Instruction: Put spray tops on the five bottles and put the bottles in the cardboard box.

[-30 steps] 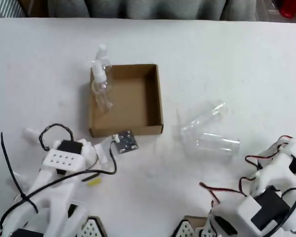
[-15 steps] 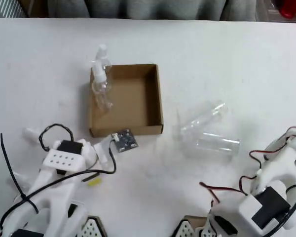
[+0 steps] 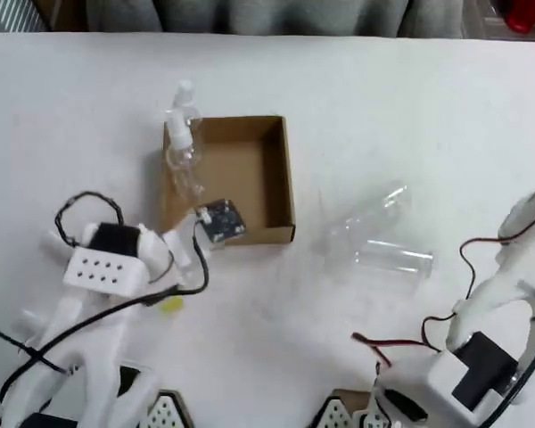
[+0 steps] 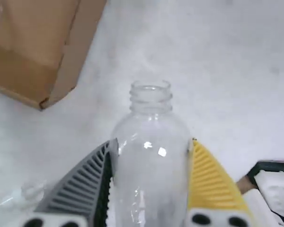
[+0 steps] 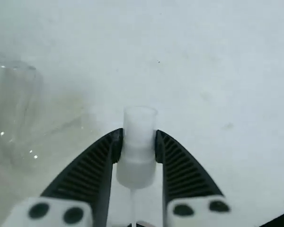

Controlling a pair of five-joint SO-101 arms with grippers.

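While the left gripper (image 4: 151,146) clamps the bottle (image 4: 150,113) by its belly, neck clear past the fingers (image 4: 213,179), the right gripper (image 5: 137,137) pinches a spray top (image 5: 140,120). Both seem light, slick plastic.

Left arm (image 3: 98,267): placed at lower left of the high view, wrist angled toward frame centre.
Left gripper (image 4: 150,147): grey and yellow jaws clamped on a clear bottle (image 4: 151,189).
Right arm (image 3: 481,357): placed at lower right, extended along the right edge.
Right gripper (image 5: 137,137): black jaws closed on a spray top (image 5: 138,163).
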